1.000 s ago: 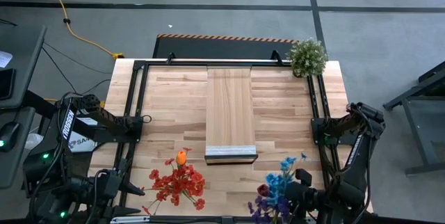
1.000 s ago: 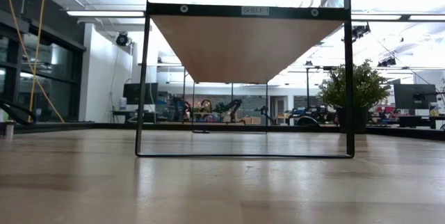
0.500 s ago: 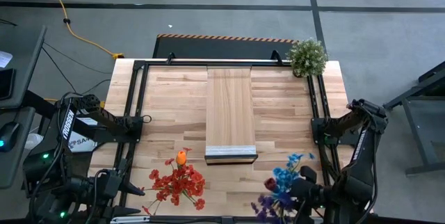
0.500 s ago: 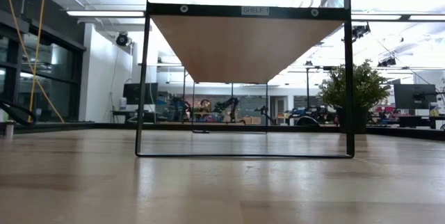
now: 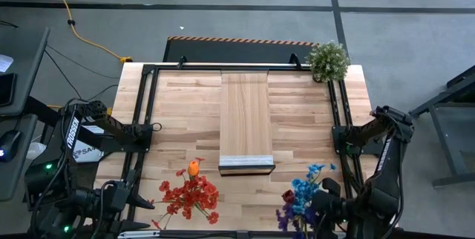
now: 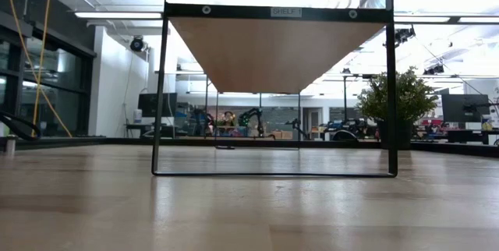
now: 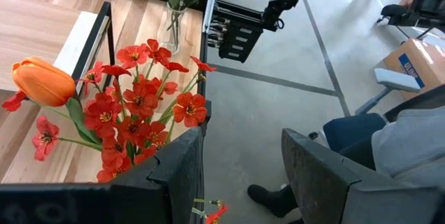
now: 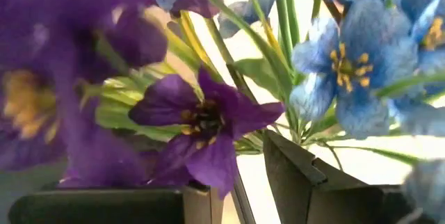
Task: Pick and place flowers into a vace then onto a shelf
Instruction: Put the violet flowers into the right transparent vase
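A bunch of red flowers [image 5: 189,196] with one orange tulip [image 7: 43,82] lies near the table's near edge, just right of my left gripper [image 5: 145,203]. My left gripper [image 7: 240,161] is open; the red flowers [image 7: 132,106] stand past the outer side of one finger. My right gripper [image 5: 315,208] is at the near right, shut on the blue and purple flowers [image 5: 300,194]. Their stems go down into a clear glass vase [image 7: 172,29]. The shelf [image 5: 246,116] stands in the table's middle, with nothing on it. My right gripper has the green stems [image 8: 235,172] of the blue and purple flowers between its two fingers. It comes from the near right, slanting down. The blooms stand above the fingers and hide where the pads meet. Whether the vase is lifted cannot be told.
A bushy potted plant [image 5: 327,59] stands at the table's far right corner. Black frame bars [image 5: 148,120] run along the table's left and right sides. The shelf's black legs [image 6: 160,87] rise from the tabletop. A person's legs [image 7: 389,140] show beyond the near edge.
My right gripper has shifted a little toward the table's right edge, and the blue and purple flowers have gone with it. The red flowers have kept still.
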